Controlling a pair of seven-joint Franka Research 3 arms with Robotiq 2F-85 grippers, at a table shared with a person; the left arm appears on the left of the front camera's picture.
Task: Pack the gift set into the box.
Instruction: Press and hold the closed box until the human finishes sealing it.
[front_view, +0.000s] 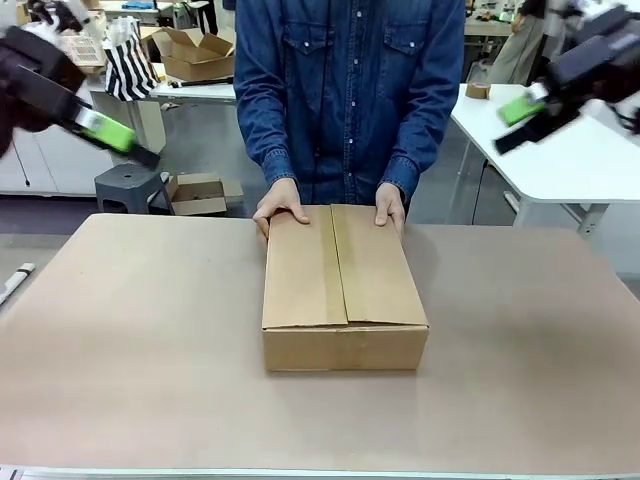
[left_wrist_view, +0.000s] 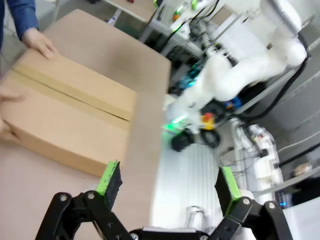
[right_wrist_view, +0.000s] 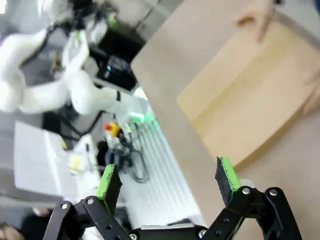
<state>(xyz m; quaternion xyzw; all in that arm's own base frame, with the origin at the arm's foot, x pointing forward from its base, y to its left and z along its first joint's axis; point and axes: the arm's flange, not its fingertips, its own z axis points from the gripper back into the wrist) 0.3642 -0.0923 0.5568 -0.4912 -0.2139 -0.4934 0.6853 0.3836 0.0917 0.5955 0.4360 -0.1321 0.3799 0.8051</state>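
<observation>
Tan table (front_view: 130, 380), workshop benches behind. Box (front_view: 345, 290) sits mid-table with its flaps closed, well apart from both grippers. Left gripper (left_wrist_view: 169, 174) is up high off the table's left side, fingers spread, empty. Right gripper (right_wrist_view: 167, 167) is high at the right, also spread and empty. Person's hands (front_view: 282, 206) hold the box's far edge.

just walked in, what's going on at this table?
The cardboard box sits in the middle of the table with its top flaps folded shut. A person at the far side rests one hand and the other hand on its far end. The left gripper and the right gripper are both raised off to the sides, open and holding nothing.
</observation>
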